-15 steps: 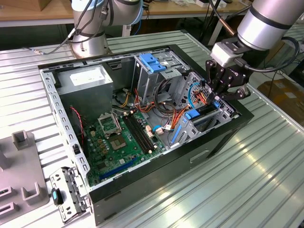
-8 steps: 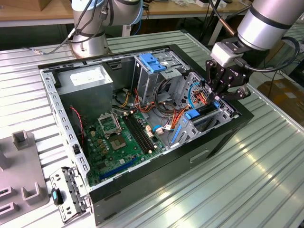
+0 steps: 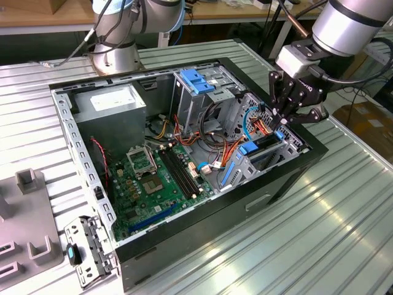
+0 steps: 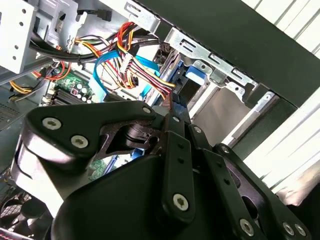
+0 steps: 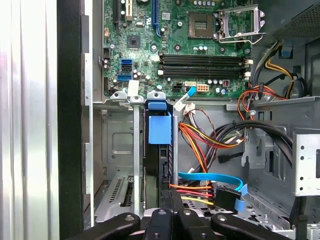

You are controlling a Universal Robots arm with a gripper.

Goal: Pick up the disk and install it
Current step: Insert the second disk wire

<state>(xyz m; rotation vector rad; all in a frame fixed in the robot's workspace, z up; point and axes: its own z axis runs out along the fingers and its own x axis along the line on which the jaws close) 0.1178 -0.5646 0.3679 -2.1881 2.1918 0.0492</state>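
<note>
Gripper (image 3: 288, 117) hung over the drive bay at the front corner of the open computer case (image 3: 295, 175), on the exterior view's right. Its black fingers (image 5: 165, 220) looked drawn together at the disk's rear edge in the first wrist view, though actual contact could not be told. Disk (image 5: 159, 160) stood on edge in the bay slot, directly beyond the fingertips, dark body with blue plastic at its far end. In the exterior view the disk (image 3: 265, 145) sat slotted in the bay just under the gripper, blue tab beside it. Second wrist view showed the black finger linkage (image 4: 165, 165) up close, with the grey bay frame (image 4: 220, 75) just past it.

Beside the disk, a bundle of red, orange, yellow and black power wires (image 5: 200, 145) and a blue flat data cable (image 5: 215, 177) crossed the bay. Metal bay wall (image 5: 120, 150) stood on the disk's other side. Farther in lay the green motherboard (image 5: 165, 35) with black memory slots (image 5: 202, 65) and an empty processor socket (image 5: 235, 22). Farthest in the exterior view, a drive cage with a blue plastic top (image 3: 196, 83) and a grey power-supply box (image 3: 116, 104) with a white sticker; print on it was too small to read. No writing on the disk was legible.
</note>
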